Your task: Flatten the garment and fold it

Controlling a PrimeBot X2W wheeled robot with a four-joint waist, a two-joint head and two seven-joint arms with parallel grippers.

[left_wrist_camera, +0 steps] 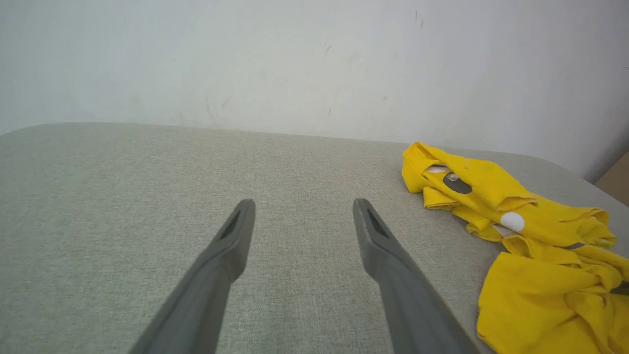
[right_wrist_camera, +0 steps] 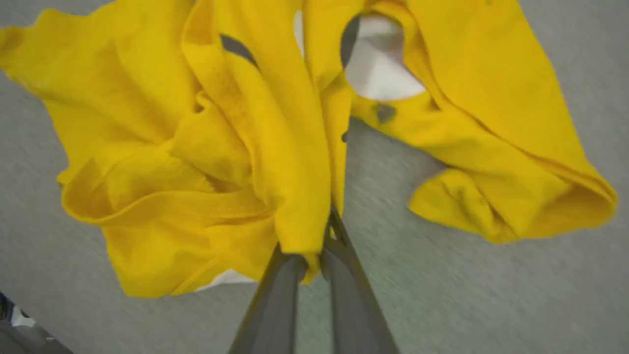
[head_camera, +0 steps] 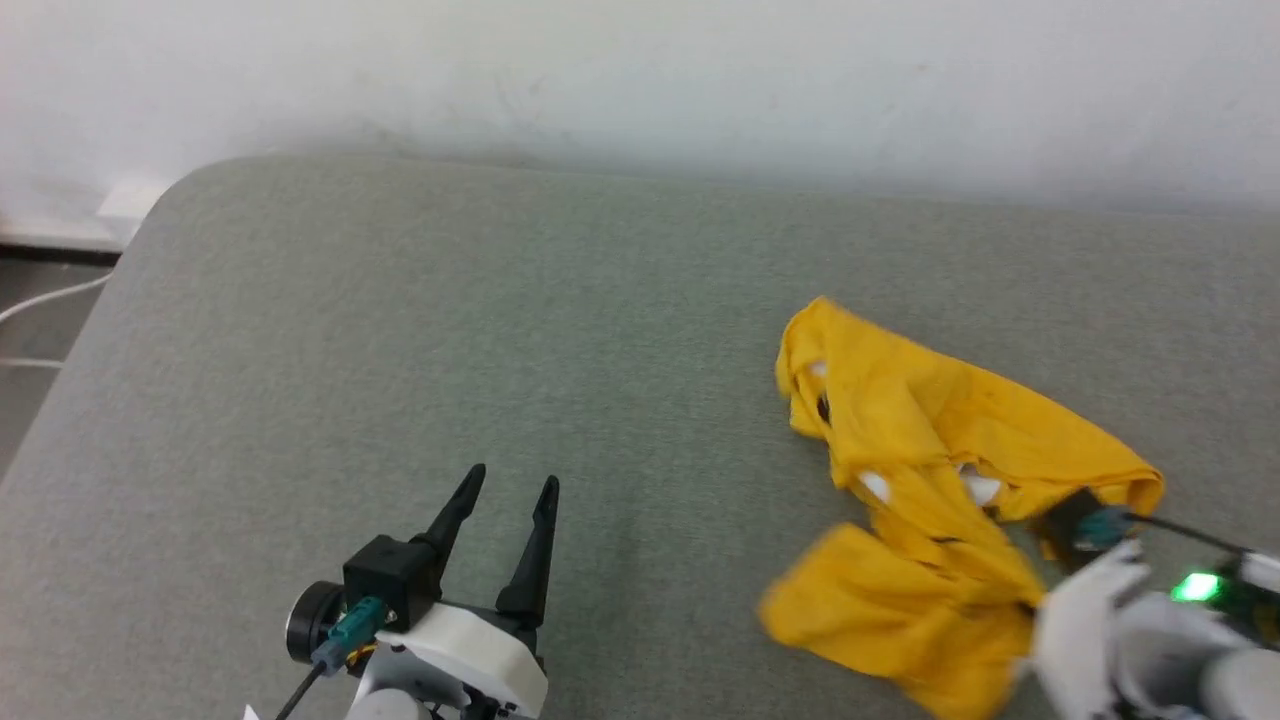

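**At the right of the surface: right gripper [right_wrist_camera: 319, 231] pinching the garment [right_wrist_camera: 196, 147]**

On the grey-green padded surface [head_camera: 400, 350], toward its right side, we are seeing the garment lying crumpled in a heap. Its mustard-yellow folds are bunching over one another, with white patches and dark dots peeking out between them. From the right wrist view we are watching the right gripper's two dark fingers [right_wrist_camera: 275, 295] pressing together on a narrow fold at the near edge of the cloth (yellow fabric is sitting squeezed between them). The rest of the garment is spreading out to either side of the fingers. Over at the left, we are finding the left gripper [head_camera: 514, 475] poised over bare surface, well apart from the garment, its jaws standing wide and holding nothing. Behind the surface a pale wall [head_camera: 640, 80] is running across the head view.
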